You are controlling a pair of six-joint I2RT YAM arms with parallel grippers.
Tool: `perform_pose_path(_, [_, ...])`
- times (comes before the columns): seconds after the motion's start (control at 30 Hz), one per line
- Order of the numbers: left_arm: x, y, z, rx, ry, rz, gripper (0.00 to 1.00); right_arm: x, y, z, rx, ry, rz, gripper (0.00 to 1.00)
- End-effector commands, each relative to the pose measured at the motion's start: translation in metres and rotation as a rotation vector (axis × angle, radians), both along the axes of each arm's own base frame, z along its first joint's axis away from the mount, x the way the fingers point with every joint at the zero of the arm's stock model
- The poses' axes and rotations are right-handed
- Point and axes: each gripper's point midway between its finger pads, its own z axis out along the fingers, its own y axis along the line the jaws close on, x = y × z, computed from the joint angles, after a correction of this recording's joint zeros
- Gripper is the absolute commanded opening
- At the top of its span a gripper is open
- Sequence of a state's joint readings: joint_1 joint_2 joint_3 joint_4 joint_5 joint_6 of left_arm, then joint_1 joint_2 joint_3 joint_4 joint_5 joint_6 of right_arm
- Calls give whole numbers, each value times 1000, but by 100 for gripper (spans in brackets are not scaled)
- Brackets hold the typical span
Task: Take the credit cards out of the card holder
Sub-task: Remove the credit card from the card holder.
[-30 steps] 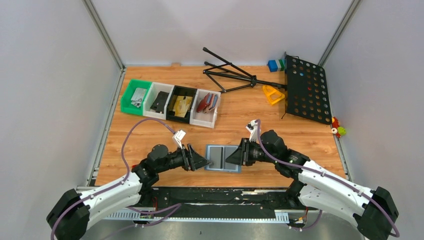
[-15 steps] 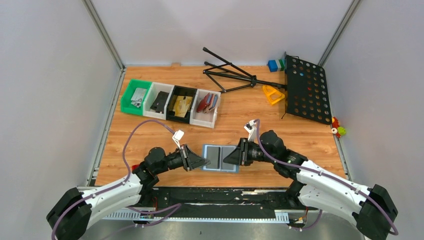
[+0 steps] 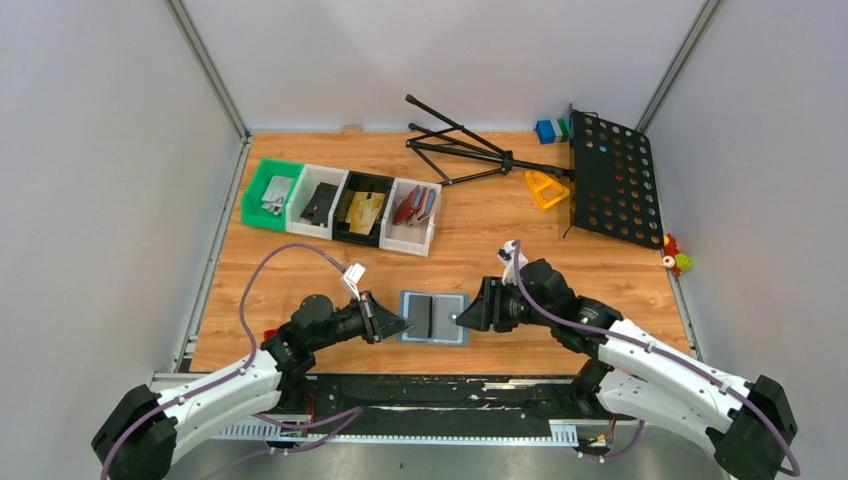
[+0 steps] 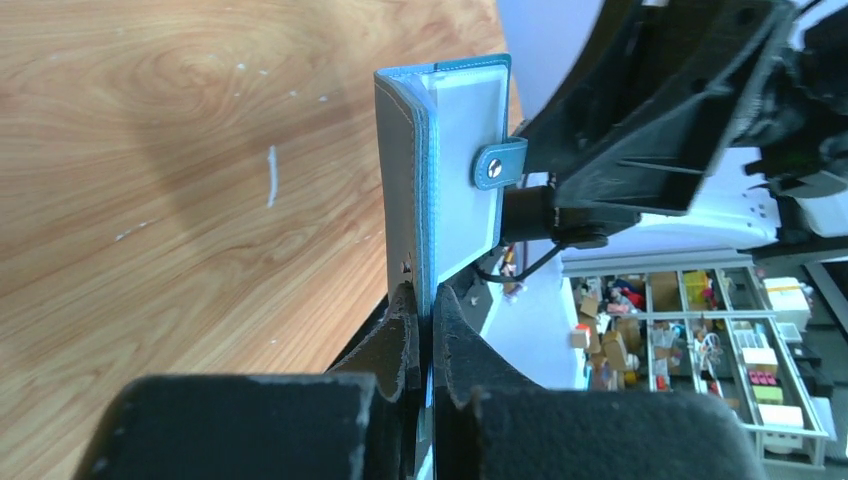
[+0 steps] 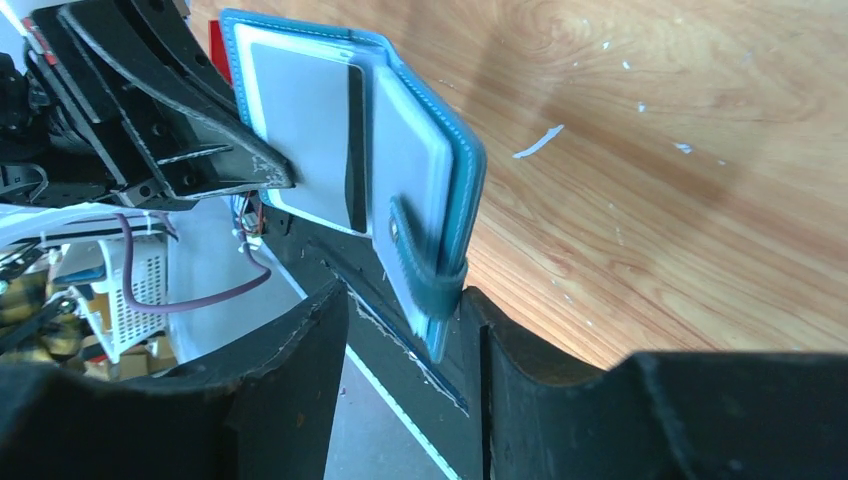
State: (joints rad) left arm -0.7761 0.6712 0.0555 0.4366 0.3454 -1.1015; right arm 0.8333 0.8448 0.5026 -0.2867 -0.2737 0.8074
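Top external view: the card holder (image 3: 434,318) is seen spread open near the front of the tabletop (image 3: 500,230), right between the two pincers. Its long axis runs from one arm to the other, and its spine crosses that line. Left wrist view: the left pincer (image 4: 423,315) is clamped shut on the holder's left edge, so that half is pinned. Right wrist view: the right pincer (image 5: 405,305) is parted, with the strap edge straddled by its jaws but not squeezed. A grey credit card (image 5: 300,130) is glimpsed in the far half, beyond the spine from the right pincer. The right arm is judged the free one, and the card would have to be reached leftward across the fold.
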Motion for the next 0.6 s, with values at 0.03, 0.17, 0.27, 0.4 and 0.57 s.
perform_pose_path(0.03, [13, 0, 16, 5, -62, 44, 0, 16, -21, 32, -57, -144, -69, 48])
perform_pose_path(0.17, [15, 3, 13, 19, -68, 63, 0, 17, -27, 51, -26, -221, -83, 53])
perform_pose_path(0.27, [15, 3, 14, 22, -74, 60, 0, 9, -14, 65, 71, -260, -9, 54])
perform_pose_path(0.4, [15, 1, 20, 13, -93, 47, 0, -1, 9, 75, 188, -253, 101, 54])
perform_pose_path(0.57, [16, -2, 29, -7, -106, 38, 0, -3, 28, 66, 245, -186, 149, 46])
